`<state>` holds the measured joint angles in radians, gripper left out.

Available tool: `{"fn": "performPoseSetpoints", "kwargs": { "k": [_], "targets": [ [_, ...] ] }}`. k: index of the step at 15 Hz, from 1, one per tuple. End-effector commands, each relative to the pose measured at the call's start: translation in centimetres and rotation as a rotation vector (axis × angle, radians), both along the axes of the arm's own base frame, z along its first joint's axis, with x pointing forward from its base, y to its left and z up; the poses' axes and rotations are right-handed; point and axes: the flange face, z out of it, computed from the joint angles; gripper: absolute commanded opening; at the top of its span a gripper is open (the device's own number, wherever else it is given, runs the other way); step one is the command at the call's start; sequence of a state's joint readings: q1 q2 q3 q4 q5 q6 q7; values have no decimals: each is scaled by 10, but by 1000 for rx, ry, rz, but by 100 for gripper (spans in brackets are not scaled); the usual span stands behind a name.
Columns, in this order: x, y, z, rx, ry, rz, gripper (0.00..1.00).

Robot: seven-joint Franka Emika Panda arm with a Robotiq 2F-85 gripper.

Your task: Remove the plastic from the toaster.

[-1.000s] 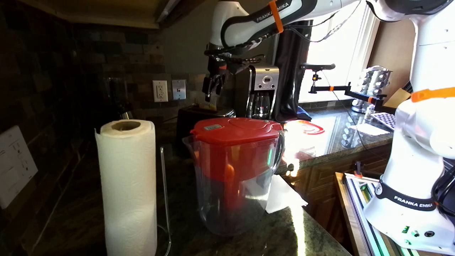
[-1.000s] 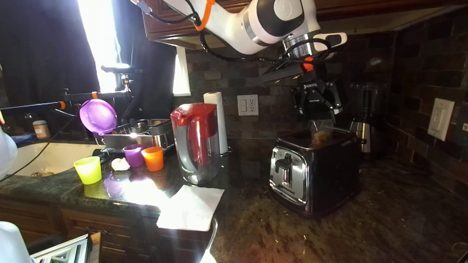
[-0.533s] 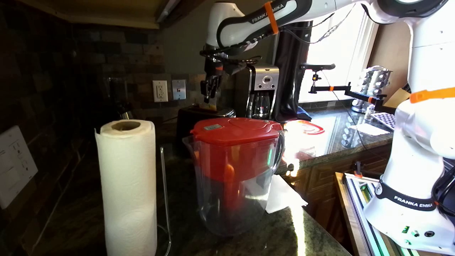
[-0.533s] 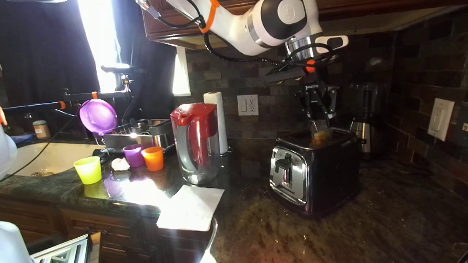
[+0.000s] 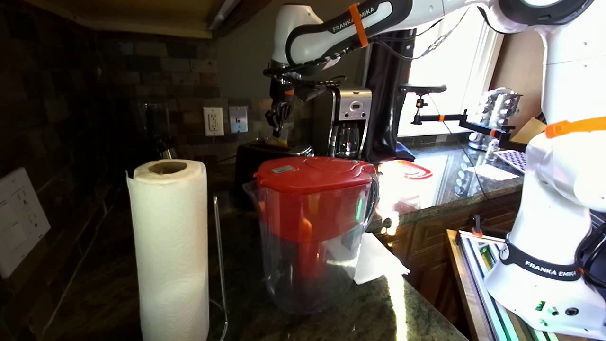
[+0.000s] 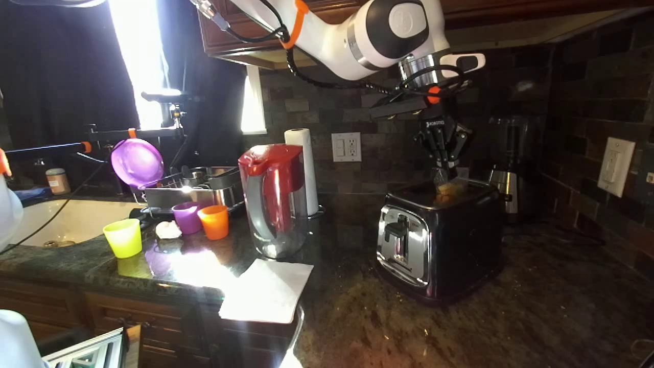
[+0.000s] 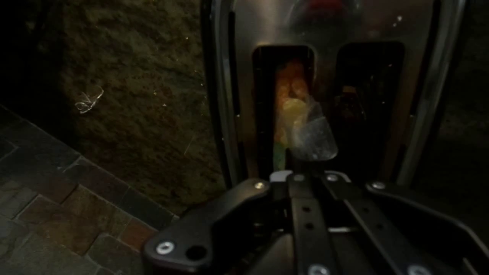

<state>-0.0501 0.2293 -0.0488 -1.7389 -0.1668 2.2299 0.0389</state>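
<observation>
A black toaster with a metal front and top stands on the counter. From one of its two slots, the left one in the wrist view, rises the plastic, orange and yellow low down with a clear, cloudy flap above. It also shows at the toaster's top in both exterior views. My gripper points down over that slot, its fingertips brought together at the clear film; the film bunches around them in an exterior view. The exact pinch is partly hidden by the flap and the dark.
A red-lidded clear pitcher and a paper-towel roll stand on the counter. Beyond the toaster are a coffee maker and a blender. A white napkin lies near the edge. Cabinets hang overhead.
The gripper's fingers have closed from wide apart to together around the clear film. The arm has shifted slightly, while the toaster has stayed put.
</observation>
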Motion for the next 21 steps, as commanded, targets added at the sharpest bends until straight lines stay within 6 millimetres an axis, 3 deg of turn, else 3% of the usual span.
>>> {"fn": "performPoseSetpoints", "kwargs": {
  "k": [1,6,14,21],
  "targets": [
    [1,4,4,10,1,-4,0],
    [-11,16,26,-22,-31,15,0],
    [-36,34,85,-65,-90,24,0],
    [-59,42,112,-83,-84,26,0]
  ]
}}
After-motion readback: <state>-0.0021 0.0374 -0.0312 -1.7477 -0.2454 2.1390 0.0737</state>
